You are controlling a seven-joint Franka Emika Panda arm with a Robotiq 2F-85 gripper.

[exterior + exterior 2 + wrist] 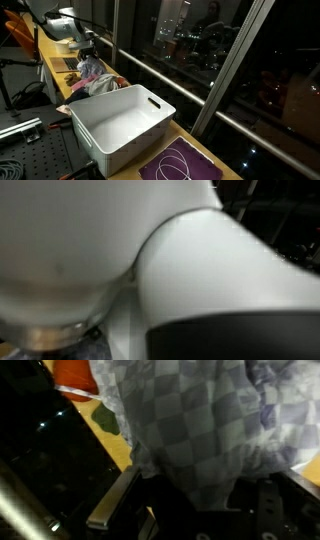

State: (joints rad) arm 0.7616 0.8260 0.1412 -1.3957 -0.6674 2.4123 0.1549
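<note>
The checked cloth (190, 420), grey and white squares, fills most of the wrist view, bunched and hanging down into the gap between the two fingers (113, 500). The jaws are clenched on a fold of it, as far as that view shows. In an exterior view the same cloth (93, 72) sits on top of a heap of fabric partway along the desk (195, 140), close to the edge that runs along the window. The white arm (62, 25) bends down over it from the far corner, with the jaws right at the heap. Just beside the cloth in the wrist view, an orange-red piece (72, 374) lies against its left edge. A small green piece (104, 420) lies on the bare wood of the desk next to it. Nearer along the desk, and touching the heap or almost so, stands a white bin (105, 140), rectangular and open at the top, its inside showing nothing but its walls. Beyond the bin, at the near end of the desk, lies a purple mat (155, 168) with a loop of white cord (186, 158) on it. The window (230, 50) behind the desk shows night lights, and a rail (170, 80) runs across it. The remaining exterior view is blocked by the robot's white housing (200, 270), close to the lens and out of focus.
</note>
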